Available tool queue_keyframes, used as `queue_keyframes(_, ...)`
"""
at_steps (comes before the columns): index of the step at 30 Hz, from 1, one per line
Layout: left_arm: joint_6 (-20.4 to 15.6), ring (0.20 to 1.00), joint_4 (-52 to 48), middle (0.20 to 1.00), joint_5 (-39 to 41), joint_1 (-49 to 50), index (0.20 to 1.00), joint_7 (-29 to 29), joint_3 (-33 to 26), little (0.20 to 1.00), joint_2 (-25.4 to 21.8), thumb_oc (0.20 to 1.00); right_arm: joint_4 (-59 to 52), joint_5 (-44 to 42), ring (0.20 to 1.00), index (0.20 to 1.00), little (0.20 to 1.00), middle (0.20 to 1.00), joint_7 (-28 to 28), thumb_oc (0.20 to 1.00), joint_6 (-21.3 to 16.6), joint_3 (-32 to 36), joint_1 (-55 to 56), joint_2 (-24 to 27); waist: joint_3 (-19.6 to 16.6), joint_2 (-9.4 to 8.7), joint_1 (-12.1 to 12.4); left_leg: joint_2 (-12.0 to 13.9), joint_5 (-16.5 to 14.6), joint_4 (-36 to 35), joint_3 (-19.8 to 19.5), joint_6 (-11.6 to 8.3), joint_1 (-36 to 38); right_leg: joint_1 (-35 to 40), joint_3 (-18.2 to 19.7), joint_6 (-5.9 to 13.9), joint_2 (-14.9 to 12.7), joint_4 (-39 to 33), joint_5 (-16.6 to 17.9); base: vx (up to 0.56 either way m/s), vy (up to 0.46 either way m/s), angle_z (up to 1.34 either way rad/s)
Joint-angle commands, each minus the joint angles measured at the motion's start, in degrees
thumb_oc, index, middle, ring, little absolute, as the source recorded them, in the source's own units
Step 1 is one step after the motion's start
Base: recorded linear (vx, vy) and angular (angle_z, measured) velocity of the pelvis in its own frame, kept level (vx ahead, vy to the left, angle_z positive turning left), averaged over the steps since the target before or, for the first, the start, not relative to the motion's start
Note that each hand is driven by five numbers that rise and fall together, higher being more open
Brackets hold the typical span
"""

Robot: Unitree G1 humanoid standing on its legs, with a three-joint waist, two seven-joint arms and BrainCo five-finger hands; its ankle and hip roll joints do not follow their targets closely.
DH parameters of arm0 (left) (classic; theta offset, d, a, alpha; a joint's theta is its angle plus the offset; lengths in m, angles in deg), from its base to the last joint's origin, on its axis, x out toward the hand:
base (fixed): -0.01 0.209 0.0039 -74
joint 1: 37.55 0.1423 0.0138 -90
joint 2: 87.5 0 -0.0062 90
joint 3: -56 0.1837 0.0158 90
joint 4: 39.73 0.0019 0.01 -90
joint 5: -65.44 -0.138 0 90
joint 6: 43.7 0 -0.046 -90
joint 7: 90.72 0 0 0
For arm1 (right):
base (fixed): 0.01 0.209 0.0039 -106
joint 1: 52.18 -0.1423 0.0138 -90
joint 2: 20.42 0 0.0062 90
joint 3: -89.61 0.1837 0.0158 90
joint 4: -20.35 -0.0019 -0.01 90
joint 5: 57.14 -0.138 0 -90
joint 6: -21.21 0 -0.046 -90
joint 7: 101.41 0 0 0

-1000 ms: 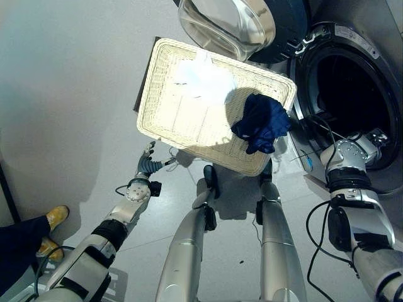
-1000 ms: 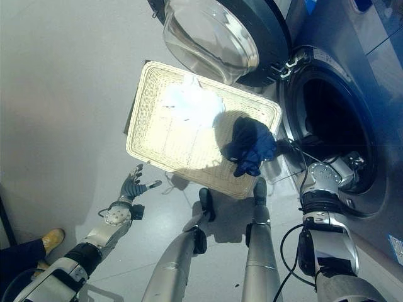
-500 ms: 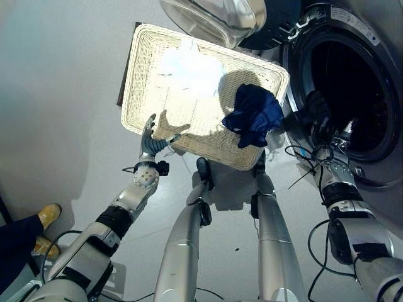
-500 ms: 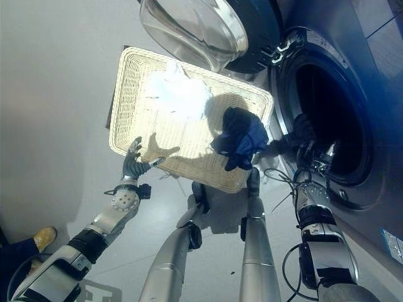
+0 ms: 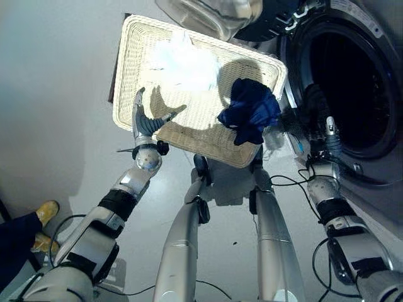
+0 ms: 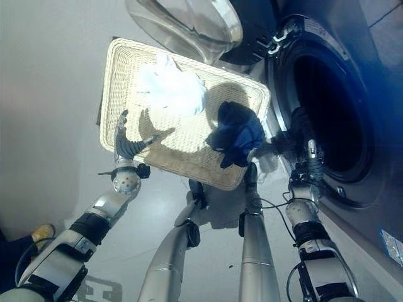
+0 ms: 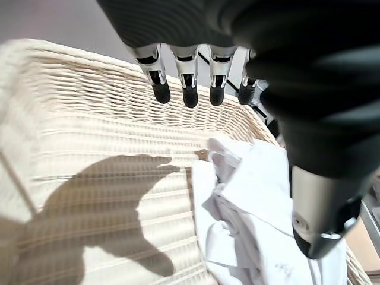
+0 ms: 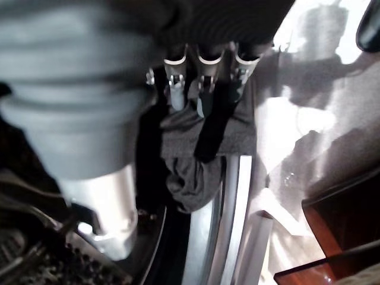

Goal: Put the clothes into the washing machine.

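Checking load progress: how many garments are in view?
3. A white garment lies in the wicker basket, a dark blue one hangs over its rim nearest the washer, and a grey one is under the right hand at the drum opening. More may be hidden inside.

Woven wicker basket [image 5: 135, 75], matt; cloth garments; glossy metal drum rim [image 8: 228, 208].

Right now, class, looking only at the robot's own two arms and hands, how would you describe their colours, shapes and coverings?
Both arms are silver-grey jointed tubes with black bands. The left hand and the right hand each have a dark ribbed cover over the back and wrist. The fingers are silver with dark rounded tips, set in a row. Thin black cables loop beside the right forearm.
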Motion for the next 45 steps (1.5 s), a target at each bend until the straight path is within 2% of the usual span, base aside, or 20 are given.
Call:
queue_keyframes(1, 2.9, 1.0, 3.9, 1.0, -1.3, -1.7, 1.0, 2.2, -3.0, 1.0, -1.4, 1.0, -3.7, -10.0, 1.0, 1.0, 1.0, 1.0, 4.7, 1.0, 1.0, -2.0, 6.5, -2.5, -1.0, 0.63, -1.8, -2.7, -4.2, 6.7, 2.1, -2.84, -1.9, -1.2, -2.2, 0.14, 5.8, 3.6, -4.0, 0.07, 0.154, -0.11)
queue_keyframes(2, 3.3, 1.0, 4.7, 1.0, -1.1, -1.7, 1.0, 2.1, -2.6, 1.0, -1.0, 1.0, -3.5, -11.6, 1.0, 1.0, 1.0, 1.0, 5.0, 1.0, 1.3, -2.4, 7.8, -3.3, -1.0, 0.61, -1.9, -2.7, -5.8, 7.2, 1.5, -3.19, -0.5, 0.1, -1.9, 0.48, 6.0, 4.2, -5.5, 0.07, 0.14, -0.13)
queue_keyframes(5, 6.1, 1.0, 8.3, 1.0, -0.1, -3.9, 1.0, 1.0, -2.0, 1.0, -0.6, 1.0, -4.1, -16.3, 1.0, 1.0, 1.0, 1.0, 5.4, 1.0, 1.2, -3.8, 10.7, -5.8, -1.0, 0.12, -3.3, -2.4, -6.6, 8.3, 2.3, -3.2, -0.2, 0.3, -1.2, 0.54, 6.2, 4.5, -5.6, 0.04, 0.113, -0.11)
queue_keyframes(9, 9.0, 1.0, 12.2, 1.0, 1.9, -7.3, 1.0, 0.6, -1.1, 1.0, -0.5, 1.0, -4.6, -17.2, 1.0, 1.0, 1.0, 1.0, 5.6, 1.0, -0.1, -5.8, 12.5, -7.6, -1.0, -0.53, -4.8, -2.1, -7.0, 9.2, 3.5, -3.13, -0.4, -0.1, -0.2, 0.44, 6.4, 4.3, -5.3, 0.01, 0.112, -0.11)
queue_keyframes(14, 13.0, 1.0, 19.8, 1.0, 4.5, -11.8, 1.0, 0.8, -1.2, 1.0, -2.0, 1.0, -9.2, -5.9, 1.0, 1.0, 1.0, 1.0, 3.9, 1.0, -0.4, -11.6, 14.1, -7.9, -1.0, -2.09, -7.2, -1.5, -7.9, 11.2, 4.8, -3.19, -1.2, -0.7, 1.3, 0.33, 6.6, 3.1, -4.3, 0.01, 0.102, -0.12)
queue_keyframes(24, 17.8, 1.0, 30.8, 1.0, 6.1, -18.1, 1.0, 1.9, -1.7, 1.0, -6.3, 1.0, -14.2, -4.9, 1.0, 1.0, 1.0, 1.0, 5.1, 1.0, 2.3, -17.8, 17.5, -6.7, -1.0, -5.01, -10.5, -0.2, -10.8, 16.0, 5.4, -2.94, -4.1, -3.2, 3.4, 0.45, 6.7, 2.3, -3.3, 0.01, 0.068, -0.09)
queue_keyframes(27, 20.7, 1.0, 36.2, 1.0, 6.6, -22.0, 1.0, 1.0, 0.2, 1.0, -8.1, 1.0, -15.7, -4.4, 1.0, 1.0, 1.0, 1.0, 6.1, 1.0, 2.1, -19.6, 18.8, -5.7, -1.0, -6.64, -12.0, 0.3, -12.6, 18.6, 5.2, -2.53, -6.1, -4.9, 4.5, 0.62, 7.0, 2.7, -2.9, 0.0, 0.083, -0.1)
queue_keyframes(30, 20.2, 1.0, 38.1, 1.0, 7.5, -23.2, 1.0, 0.3, 0.8, 1.0, -8.5, 1.0, -15.6, -4.5, 1.0, 1.0, 1.0, 1.0, 6.6, 1.0, 1.9, -20.1, 18.8, -5.5, -1.0, -7.22, -12.3, 0.4, -13.2, 19.4, 5.1, -2.37, -6.8, -5.4, 4.8, 0.65, 7.1, 2.9, -2.8, 0.0, 0.033, -0.16)
queue_keyframes(31, 19.7, 0.598, 39.2, 0.598, 7.7, -24.0, 0.598, -0.5, 0.9, 0.598, -8.7, 0.598, -15.7, -4.6, 1.0, 1.0, 1.0, 1.0, 7.1, 1.0, 2.0, -20.4, 19.1, -5.4, -1.0, -7.61, -12.6, 0.5, -13.5, 19.9, 5.0, -2.3, -7.1, -5.7, 5.0, 0.69, 7.2, 2.9, -2.6, 0.0, 0.0, 0.0)
queue_keyframes(32, 19.4, 0.492, 39.6, 0.492, 8.1, -24.4, 0.492, -0.8, 1.1, 0.492, -8.8, 0.492, -15.8, -4.6, 1.0, 1.0, 1.0, 1.0, 7.3, 1.0, 2.0, -20.6, 19.2, -5.3, -1.0, -7.8, -12.7, 0.5, -13.7, 20.1, 5.0, -2.25, -7.3, -5.9, 5.1, 0.7, 7.2, 2.9, -2.5, 0.0, 0.05, 0.0)
queue_keyframes(33, 17.0, 0.2, 40.1, 0.2, 11.4, -25.4, 0.2, -0.8, 0.9, 0.2, -8.7, 0.2, -16.3, -3.3, 1.0, 1.0, 1.0, 1.0, 7.5, 1.0, 2.3, -21.1, 19.2, -5.2, -1.0, -8.21, -12.9, 0.4, -14.2, 20.5, 4.8, -2.12, -7.6, -6.3, 5.5, 0.71, 7.3, 2.8, -2.1, 0.0, 0.045, -0.01)
queue_keyframes(34, 15.2, 0.2, 40.1, 0.2, 13.6, -25.9, 0.2, -0.5, 0.5, 0.2, -8.6, 0.2, -16.7, -2.4, 1.0, 1.0, 1.0, 1.0, 7.4, 1.0, 2.3, -21.4, 19.1, -5.1, -1.0, -8.41, -13.0, 0.3, -14.4, 20.7, 4.8, -2.07, -7.7, -6.5, 5.6, 0.7, 7.4, 2.7, -2.0, 0.0, 0.037, -0.02)
queue_keyframes(35, 15.1, 0.2, 40.2, 0.2, 13.7, -25.9, 0.2, -0.5, 0.6, 0.2, -8.7, 0.2, -16.8, -2.3, 1.0, 1.0, 1.0, 1.0, 7.4, 1.0, 2.2, -21.4, 19.1, -5.1, -1.0, -8.42, -13.0, 0.4, -14.4, 20.8, 4.8, -2.06, -7.8, -6.5, 5.6, 0.71, 7.4, 2.7, -2.0, 0.0, 0.0, 0.0)
queue_keyframes(36, 10.6, 0.2, 40.1, 0.2, 18.1, -26.5, 0.2, -0.3, -1.1, 0.2, -8.4, 0.2, -17.5, 0.0, 1.0, 1.0, 1.0, 1.0, 7.5, 1.0, 2.1, -22.1, 19.1, -5.1, -1.0, -8.71, -13.0, 0.2, -14.7, 21.0, 4.5, -2.04, -8.0, -6.8, 6.0, 0.68, 7.5, 2.5, -1.8, 0.0, 0.0, 0.0)
queue_keyframes(37, 10.1, 0.2, 40.1, 0.2, 18.4, -26.5, 0.2, -0.3, -1.3, 0.2, -8.4, 0.2, -17.6, 0.4, 1.0, 1.0, 1.0, 1.0, 7.5, 1.0, 2.2, -22.2, 19.1, -5.1, -1.0, -8.72, -13.0, 0.2, -14.7, 21.0, 4.5, -2.04, -8.0, -6.8, 6.0, 0.68, 7.6, 2.5, -1.8, 0.0, 0.0, 0.0)
queue_keyframes(39, 1.0, 0.2, 39.1, 0.2, 24.7, -27.3, 0.2, 0.1, -4.2, 0.2, -8.0, 0.2, -18.9, 2.9, 1.0, 1.0, 1.0, 1.0, 7.5, 1.0, 1.9, -23.1, 18.9, -5.2, -1.0, -9.21, -13.0, 0.1, -15.0, 21.0, 4.0, -2.02, -8.2, -7.1, 6.3, 0.56, 7.8, 2.2, -1.6, 0.0, 0.0, 0.0)
queue_keyframes(40, -0.9, 0.2, 38.7, 0.2, 25.6, -27.5, 0.2, 0.0, -4.9, 0.2, -7.9, 0.2, -19.2, 3.4, 1.0, 1.0, 1.0, 1.0, 7.3, 1.0, 2.0, -23.2, 18.9, -5.3, -1.0, -9.32, -13.0, 0.0, -15.1, 21.1, 3.9, -2.01, -8.3, -7.2, 6.4, 0.54, 7.9, 2.2, -1.6, 0.0, 0.0, 0.0)
queue_keyframes(41, -7.4, 0.2, 37.4, 0.2, 28.3, -27.8, 0.2, -0.2, -6.5, 0.2, -7.4, 0.2, -19.8, 4.9, 1.0, 1.0, 1.0, 1.0, 6.9, 1.0, 2.2, -23.5, 18.7, -5.5, -1.0, -9.57, -12.9, -0.1, -15.5, 21.3, 3.5, -1.97, -8.5, -7.4, 6.5, 0.48, 8.0, 2.3, -1.6, 0.0, 0.0, 0.0)
queue_keyframes(45, -14.2, 0.2, 33.8, 0.2, 29.1, -27.8, 0.2, -0.1, -7.5, 0.2, -6.1, 0.2, -20.8, 6.4, 1.0, 1.0, 1.0, 1.0, 5.5, 1.0, 2.3, -24.0, 18.8, -6.3, -1.0, -10.02, -12.9, -0.5, -15.7, 21.3, 3.0, -1.88, -8.5, -7.3, 6.6, 0.28, 8.3, 1.9, -1.2, 0.0, 0.0, 0.0)
